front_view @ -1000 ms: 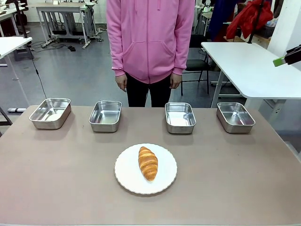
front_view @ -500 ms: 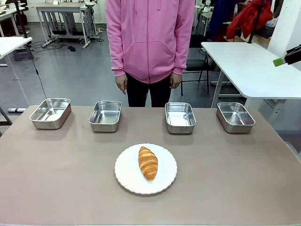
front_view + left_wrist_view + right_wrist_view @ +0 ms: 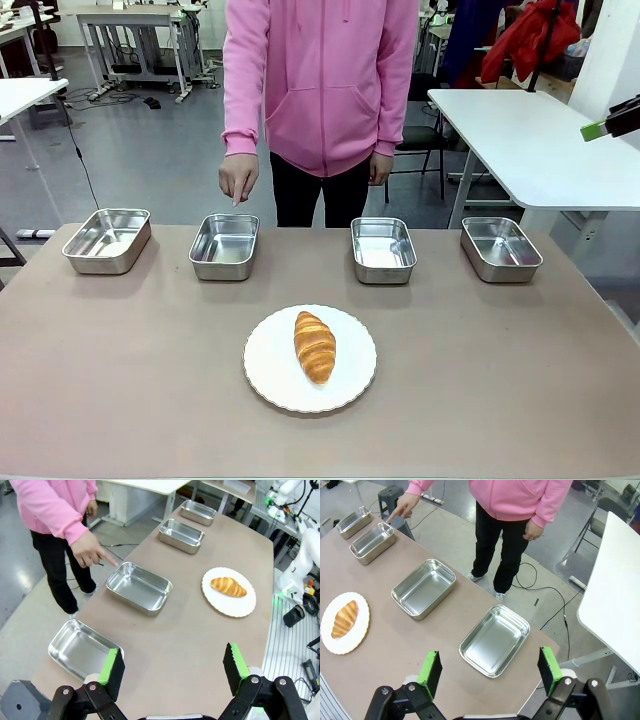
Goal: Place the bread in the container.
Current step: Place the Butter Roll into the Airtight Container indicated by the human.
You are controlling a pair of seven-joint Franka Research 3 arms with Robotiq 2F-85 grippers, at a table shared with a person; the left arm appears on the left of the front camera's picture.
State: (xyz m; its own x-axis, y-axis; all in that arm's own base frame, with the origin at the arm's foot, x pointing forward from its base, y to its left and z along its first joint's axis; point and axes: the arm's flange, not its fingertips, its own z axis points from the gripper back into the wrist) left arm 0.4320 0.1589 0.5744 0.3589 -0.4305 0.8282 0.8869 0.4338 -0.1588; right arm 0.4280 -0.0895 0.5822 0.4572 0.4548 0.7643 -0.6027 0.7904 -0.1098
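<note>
The bread (image 3: 315, 346), a golden-brown croissant, lies on a round white plate (image 3: 270, 365) at the table's front middle. Four steel pans stand in a row at the far side. A person's hand (image 3: 238, 180) points a finger down over the container (image 3: 224, 246), the second pan from the left. In the left wrist view my left gripper (image 3: 173, 670) hangs open high above the table's end, with the container (image 3: 139, 586) and the bread (image 3: 228, 586) beyond it. Over the opposite end my right gripper (image 3: 490, 672) is open and empty, far from the bread (image 3: 345, 618).
The other pans sit at far left (image 3: 107, 240), right of centre (image 3: 383, 250) and far right (image 3: 500, 248). The person in a pink hoodie (image 3: 320, 80) stands at the far edge. A white table (image 3: 540, 140) stands behind on the right.
The person's hand on the picture's left has lifted from the side and now points down over the second pan from the left. Both grippers have stayed still.
</note>
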